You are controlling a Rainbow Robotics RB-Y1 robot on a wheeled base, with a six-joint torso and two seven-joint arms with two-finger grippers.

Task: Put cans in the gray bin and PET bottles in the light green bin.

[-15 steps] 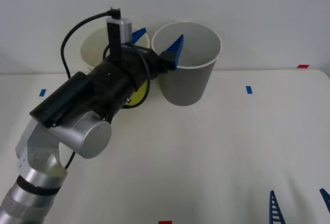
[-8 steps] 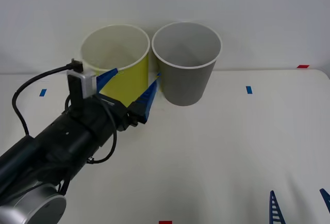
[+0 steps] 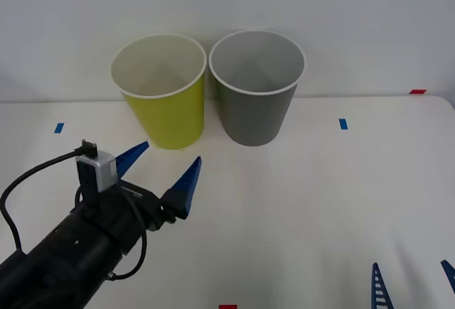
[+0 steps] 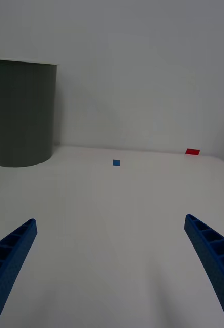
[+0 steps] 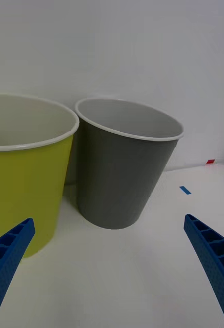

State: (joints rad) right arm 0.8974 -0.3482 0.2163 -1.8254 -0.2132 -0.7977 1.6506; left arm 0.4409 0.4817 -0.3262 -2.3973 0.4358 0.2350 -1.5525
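The light green bin (image 3: 160,92) and the gray bin (image 3: 256,89) stand upright side by side at the back of the white table, against the wall. My left gripper (image 3: 172,151) is open and holds nothing. It hovers over the table in front of the light green bin, a short way from it. From the left wrist I see the light green bin (image 5: 24,169) and the gray bin (image 5: 124,174) ahead of my open left gripper (image 5: 109,220). My right gripper (image 3: 409,265) rests open at the near right, also open in its own view (image 4: 110,220), with the gray bin (image 4: 22,120) far off. Cans and PET bottles are out of view.
Small blue tape marks (image 3: 343,123) (image 3: 59,127) and a red mark (image 3: 417,91) lie flat on the table. Another red mark (image 3: 227,307) sits at the near edge. The wall rises right behind the bins.
My left arm has drawn back from over the gray bin's rim toward the near left and come lower, staying open. The bins and my right arm have not moved.
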